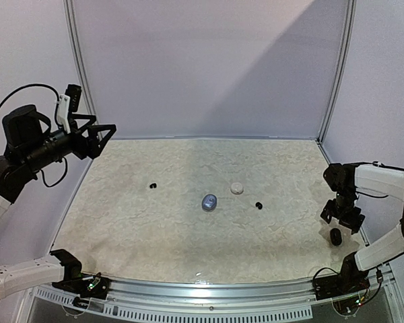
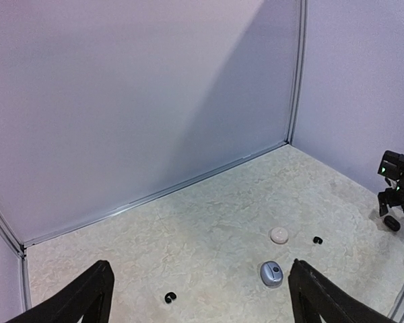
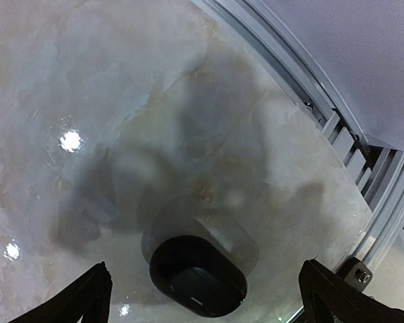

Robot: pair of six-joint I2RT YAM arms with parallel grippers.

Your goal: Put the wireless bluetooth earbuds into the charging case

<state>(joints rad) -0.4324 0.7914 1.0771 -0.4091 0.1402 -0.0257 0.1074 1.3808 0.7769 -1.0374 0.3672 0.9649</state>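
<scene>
A pale, marbled worktop [image 1: 121, 229] is seen from above, enclosed by plain lilac walls [image 1: 202, 67], with 2 robot arms at its near edge. The left tool [image 1: 106, 140] is raised high over the worktop's 10 o'clock corner; its 2 dark fingers [image 2: 87, 299] stand wide apart with nothing between them. Near the centre of the worktop lies a silvery-blue oval case [image 1: 209, 202]. Just beside it, at its 1 o'clock, is a smaller white round case [image 1: 237, 188], apart from it. Only 2 earbuds can be made out, both tiny and black. The left black earbud [image 1: 152, 185] lies well apart from the oval case, toward 10 o'clock. The right black earbud [image 1: 258, 205] lies near the oval case at 3 o'clock and at 4 o'clock of the white case. Neither bud touches a case. At the worktop's 4 o'clock edge, close to the metal frame, the right tool [image 1: 341, 225] points straight down over a black charging case [image 1: 335, 236]. Its wrist camera shows its fingers spread wide on either side of the case, above it and not touching it. Whether that case's lid is up cannot be told.
</scene>
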